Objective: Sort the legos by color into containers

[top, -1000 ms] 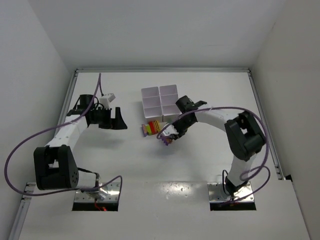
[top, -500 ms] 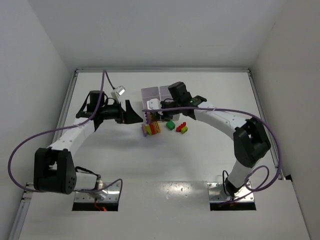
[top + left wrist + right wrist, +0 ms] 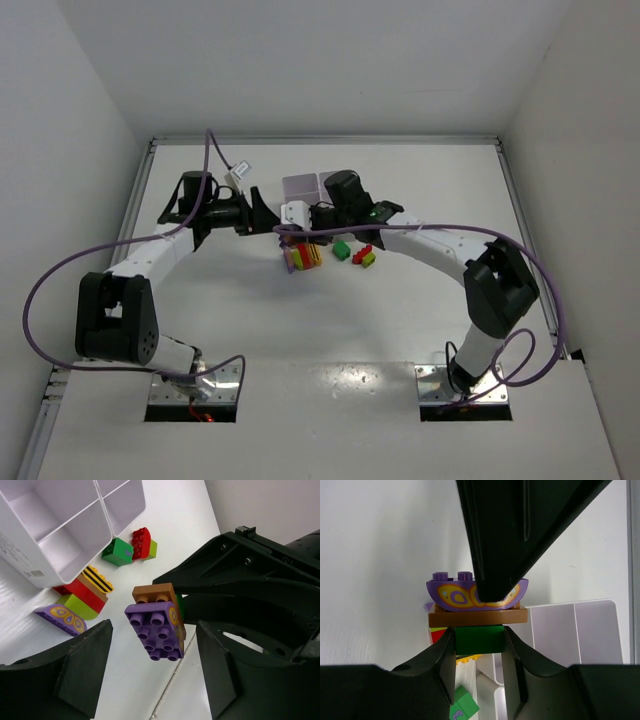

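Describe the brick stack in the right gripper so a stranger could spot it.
Find the white containers; beside them the right gripper holds a stack. It is purple on brown on green, and unlike the loose legos lying on the table, it hangs in the air.

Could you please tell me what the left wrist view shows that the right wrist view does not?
Only the left wrist view clearly shows the striped, red and lime stack on the table, a flat purple butterfly piece and a red brick. Both wrist views show the right gripper with its jaws shut on the green brick. Both show the held purple butterfly brick on its brown plate, the white containers and a loose green brick.
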